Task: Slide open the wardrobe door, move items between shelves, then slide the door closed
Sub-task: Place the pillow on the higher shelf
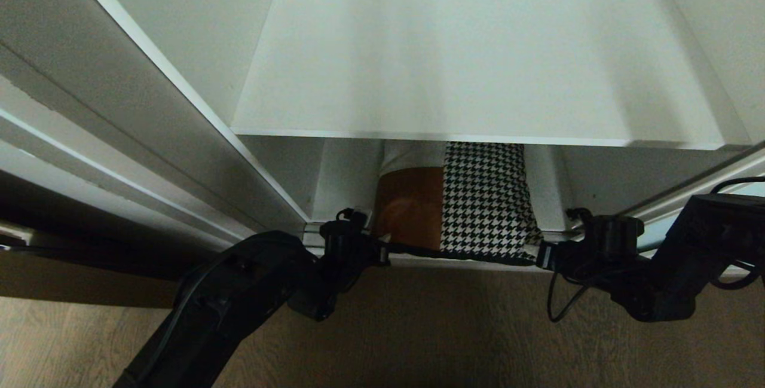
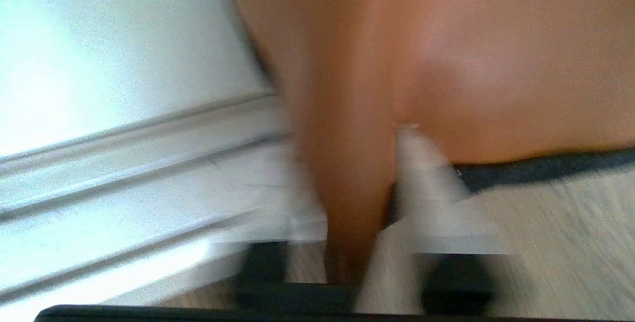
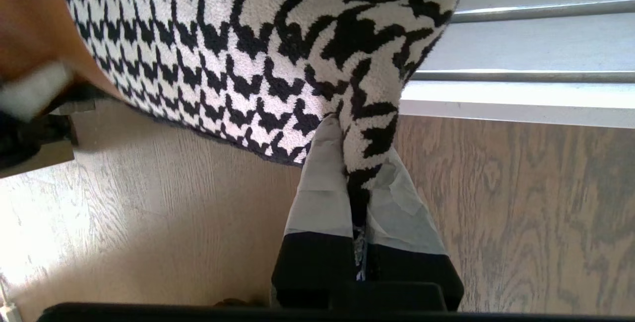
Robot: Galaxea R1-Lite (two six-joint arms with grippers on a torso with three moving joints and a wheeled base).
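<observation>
The cushion [image 1: 484, 196], tan-brown leather on its left part and black-and-white houndstooth on its right, stands in the wardrobe's lowest compartment under a white shelf [image 1: 478, 65]. My left gripper [image 1: 382, 250] is at its front left corner. In the left wrist view the left gripper [image 2: 354, 163] is shut on a fold of the tan leather of the cushion [image 2: 496, 64]. My right gripper [image 1: 541, 253] is at the front right corner. The right wrist view has the right gripper [image 3: 354, 148] shut on the houndstooth corner of the cushion [image 3: 248, 39].
The wood-look floor [image 1: 418, 328] runs in front of the wardrobe. Silver floor tracks [image 3: 521, 74] lie along the threshold. A silver-framed panel edge [image 1: 687, 194] passes behind my right arm. The wardrobe's tall white side frame [image 1: 149, 95] slants at the left.
</observation>
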